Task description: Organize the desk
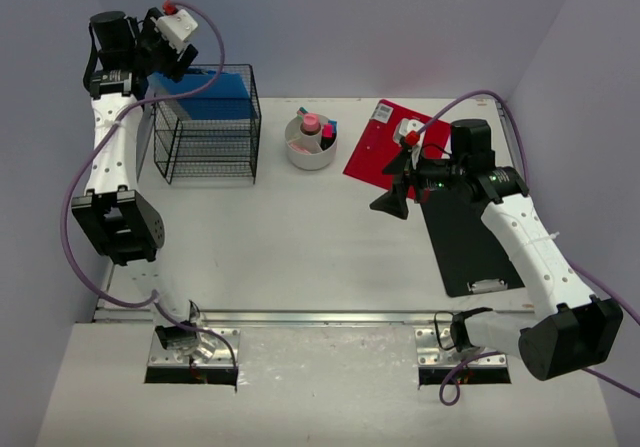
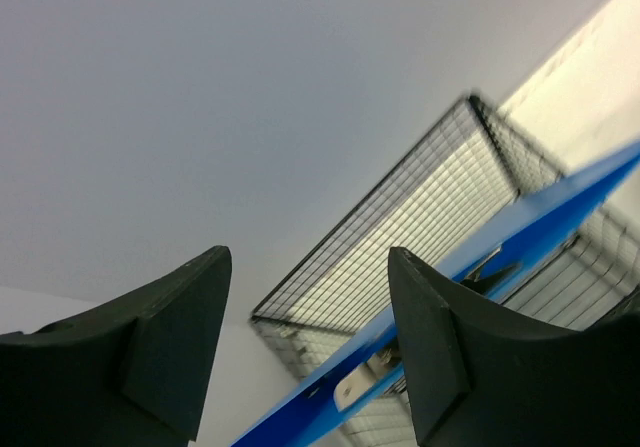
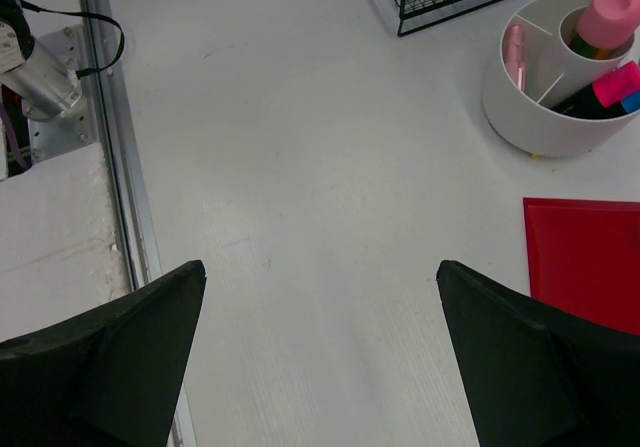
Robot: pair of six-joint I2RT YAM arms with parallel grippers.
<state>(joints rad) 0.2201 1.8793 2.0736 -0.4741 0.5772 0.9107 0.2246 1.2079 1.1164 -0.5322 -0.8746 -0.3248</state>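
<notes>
Pale lavender walls (image 1: 350, 27) close round the large flat off-white desk (image 1: 300, 237), with its silver metal rail (image 1: 330, 317) running along the near edge by my bases. At the back left of the desk stands a black wire-mesh rack (image 1: 205, 152), and a flat blue clipboard (image 1: 210, 95) lies across its top tier. My left gripper (image 2: 305, 267) hangs high beside that rack with its jaws parted and nothing between them; the blue clipboard runs past behind one finger, clear of my grasp. I judge that the filing of this board is as good as done, and that this arm's part now is to close and push it further into the rack.

My right gripper (image 3: 320, 272) hovers over bare desk with its jaws spread wide, holding nothing. Just beside it lies a flat red clipboard (image 1: 375, 152), and nearer my right base a flat black clipboard (image 1: 465, 242), both flat on the surface. A white round pen holder (image 1: 310, 152) with pink markers stands between the rack and the red board.

So the step in hand, as I read it, is still settling the blue clipboard in the rack with my left gripper. The next loose board will call for lowering my right jaws to one edge of the red or black clipboard and getting a finger under it, which will be awkward with a thing lying so flat
</notes>
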